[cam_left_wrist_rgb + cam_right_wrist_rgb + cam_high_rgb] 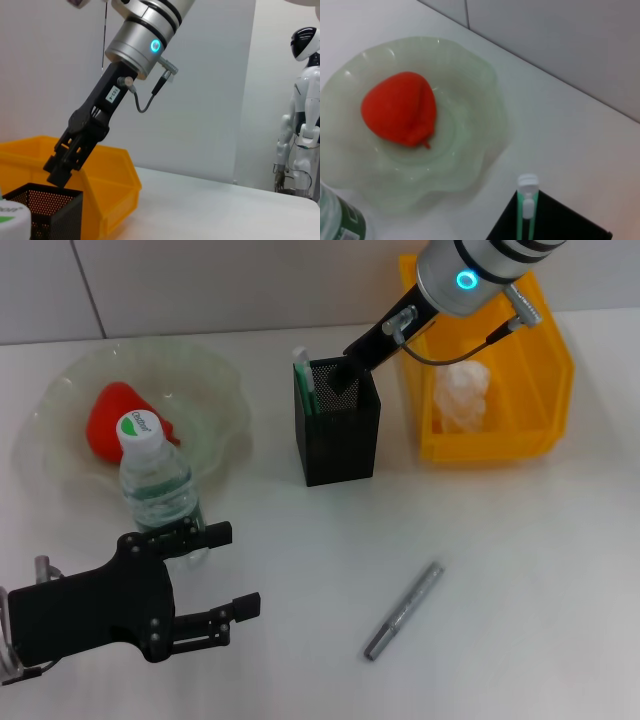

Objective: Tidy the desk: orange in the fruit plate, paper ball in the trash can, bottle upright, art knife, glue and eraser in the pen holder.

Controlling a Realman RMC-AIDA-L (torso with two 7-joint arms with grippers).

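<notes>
— Over the pen holder (pixel 338 435), what is the right hand (pixel 340 375) doing?
— It is reaching down from the far right, its dark tip sitting at the mesh cup's open top. Whether its fingers are apart or together, I cannot tell.
— What is standing in the cup?
— Something green and white (pixel 303 370) is poking up at its left corner. Its white tip also shows in the right wrist view.
— And the left hand (pixel 222 575)?
— It is held above the near left of the bench (pixel 520 580), fingers spread and gripping nothing, just beside the bottle (pixel 155 480), which is standing upright.
— Where is the orange (pixel 115 420)?
— It is lying in the fruit plate (pixel 215 390), behind the bottle.
— The paper ball (pixel 462 395)?
— It is sitting inside the yellow trash can (pixel 545 370), just right of the pen holder.
— Anything else lying loose?
— A grey pen-like tool (pixel 403 611) is lying on the bench, in front of the cup and well apart from it.
</notes>
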